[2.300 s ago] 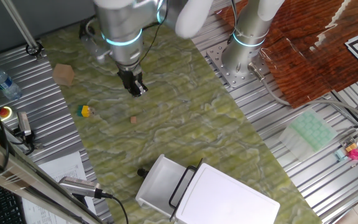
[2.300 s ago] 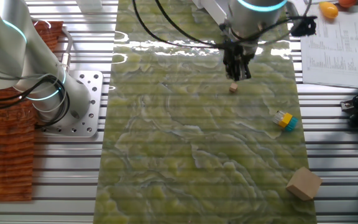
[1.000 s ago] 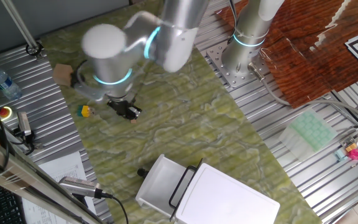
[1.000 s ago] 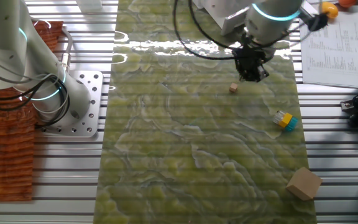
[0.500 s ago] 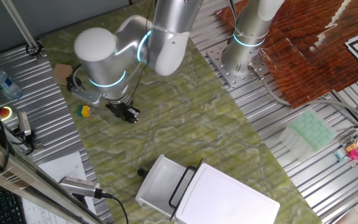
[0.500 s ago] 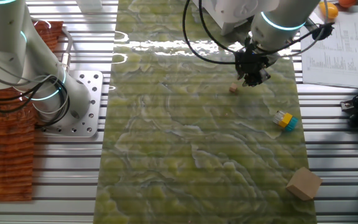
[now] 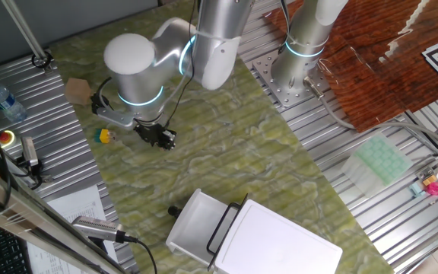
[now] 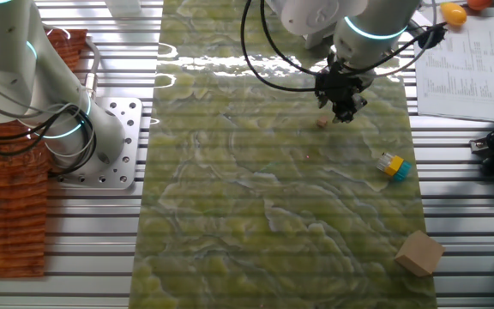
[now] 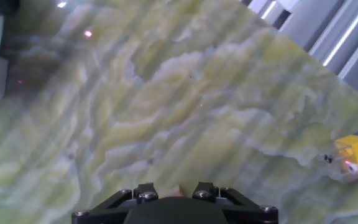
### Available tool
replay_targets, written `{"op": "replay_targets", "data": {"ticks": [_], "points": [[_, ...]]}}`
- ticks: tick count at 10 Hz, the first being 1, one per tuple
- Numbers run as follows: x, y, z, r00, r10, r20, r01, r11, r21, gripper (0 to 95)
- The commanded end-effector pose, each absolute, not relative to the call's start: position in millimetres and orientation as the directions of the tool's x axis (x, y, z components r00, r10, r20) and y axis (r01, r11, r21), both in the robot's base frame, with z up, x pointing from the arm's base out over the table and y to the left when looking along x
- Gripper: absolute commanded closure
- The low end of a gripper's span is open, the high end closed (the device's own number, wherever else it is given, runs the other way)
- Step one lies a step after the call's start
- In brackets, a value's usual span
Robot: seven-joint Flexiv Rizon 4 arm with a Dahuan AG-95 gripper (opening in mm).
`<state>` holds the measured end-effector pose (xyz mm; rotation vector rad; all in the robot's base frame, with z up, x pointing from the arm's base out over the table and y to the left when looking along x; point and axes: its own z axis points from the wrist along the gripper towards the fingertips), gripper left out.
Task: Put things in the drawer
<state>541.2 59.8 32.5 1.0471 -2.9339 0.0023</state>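
Note:
The tiny tan-brown cube [image 8: 322,123] lies on the green mat. My gripper [image 8: 346,110] hangs low just right of it, not touching it as far as that view shows. In the first fixed view my gripper [image 7: 164,139] covers the cube. In the hand view a tan shape [image 9: 176,189] sits between my spread finger bases at the bottom edge. The small black stubby piece [image 7: 175,210] is the knob on the drawer's front. The white drawer [image 7: 192,226] stands pulled out of the white box [image 7: 280,243], its black wire handle [image 7: 223,223] on top.
A yellow-and-blue toy [image 8: 392,166] lies right of the cube and shows in the hand view [image 9: 357,155]. A tan wooden block [image 7: 77,91] sits at the mat's far corner. A water bottle [image 7: 1,99], papers and tools lie beside the mat. A second arm's base [image 7: 295,72] stands on the metal table.
My arm has swung down towards the cube, then shifted slightly closer to it in the last half second. The cube has not moved.

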Motion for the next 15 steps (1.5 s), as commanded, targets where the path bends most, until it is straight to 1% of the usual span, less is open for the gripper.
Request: {"op": "replay_targets", "data": {"ticks": [1, 12, 13, 15], "points": [[539, 60, 30, -0.765, -0.643, 0.029, -0.643, 0.766, 0.009, 57.0], [533, 58, 18, -0.757, -0.652, 0.037, -0.653, 0.757, -0.016, 57.0], [531, 57, 17, -0.757, -0.652, 0.035, -0.653, 0.757, -0.018, 76.0], [530, 56, 17, -0.754, -0.656, 0.035, -0.657, 0.753, -0.024, 76.0]]}}
